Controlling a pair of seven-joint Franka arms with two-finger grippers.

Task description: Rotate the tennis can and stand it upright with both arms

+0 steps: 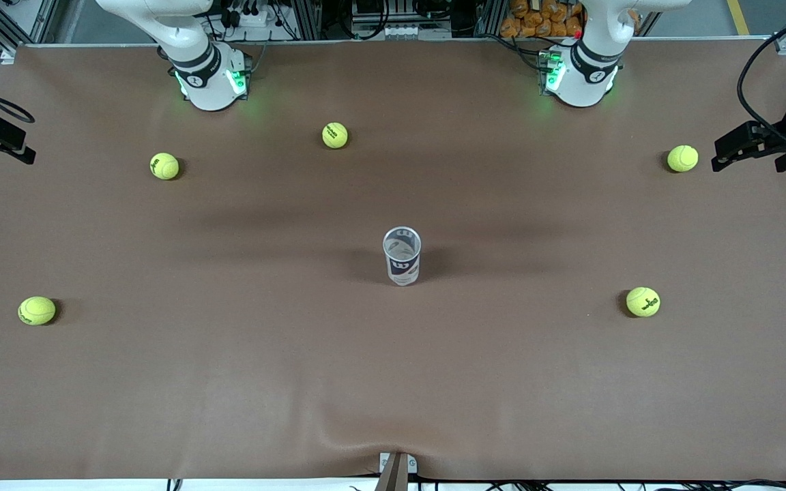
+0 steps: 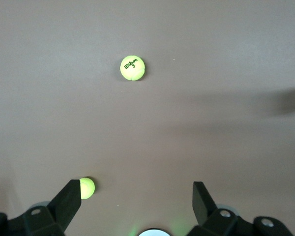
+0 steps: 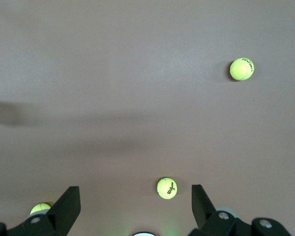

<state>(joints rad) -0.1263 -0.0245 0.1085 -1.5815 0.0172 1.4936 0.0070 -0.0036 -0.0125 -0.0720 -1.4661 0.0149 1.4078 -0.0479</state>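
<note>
The tennis can (image 1: 402,256) stands upright in the middle of the brown table, a clear tube with a navy and white label and its open mouth upward. It appears in neither wrist view. Both arms are stretched out to the table ends, and their hands are at the edges of the front view. The left gripper (image 2: 136,186) hangs open high over the table at the left arm's end, with nothing between its fingers. The right gripper (image 3: 134,190) is open and empty too, high over the table at the right arm's end.
Several yellow-green tennis balls lie scattered: one (image 1: 335,135) between the bases, one (image 1: 164,166) and one (image 1: 37,310) toward the right arm's end, one (image 1: 682,158) and one (image 1: 643,301) toward the left arm's end. The black grippers hang at both table ends.
</note>
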